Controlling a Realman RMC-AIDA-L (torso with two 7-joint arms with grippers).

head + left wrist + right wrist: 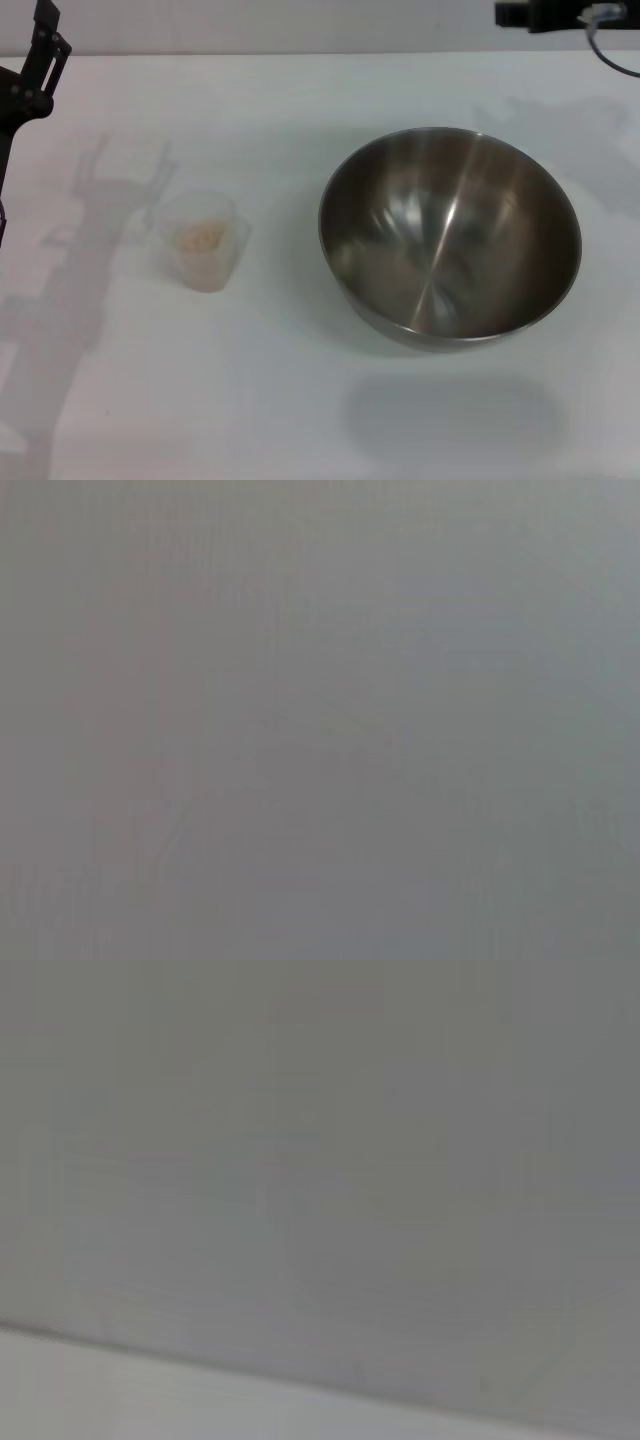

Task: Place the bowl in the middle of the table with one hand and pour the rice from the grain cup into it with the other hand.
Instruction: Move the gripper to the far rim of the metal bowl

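Head view is showing the plain flat white tabletop (300, 420) with two things sitting on it, well apart. The large round shiny stainless-steel mixing bowl (450, 236) is resting upright right of centre, its brushed silver inside facing up and holding nothing that can be seen. The small clear, slightly frosted plastic measuring cup (201, 240) is standing upright to the left of the bowl, a little heap of pale beige rice grains (200, 238) lying at its bottom. The left gripper (38, 60) is hanging at the far left edge, dark and only partly in frame, above the table and clear of the cup; its shadow is falling across the surface left of the cup. It is gripping nothing; it is spread wide open. The right gripper (545, 14) is showing as a dark piece at the far right top edge with a cable trailing off it, well beyond the bowl and touching nothing; how far it is spread, cannot tell. Left wrist view is giving only a flat grey field. Right wrist view is giving grey too, with a paler band along one edge.
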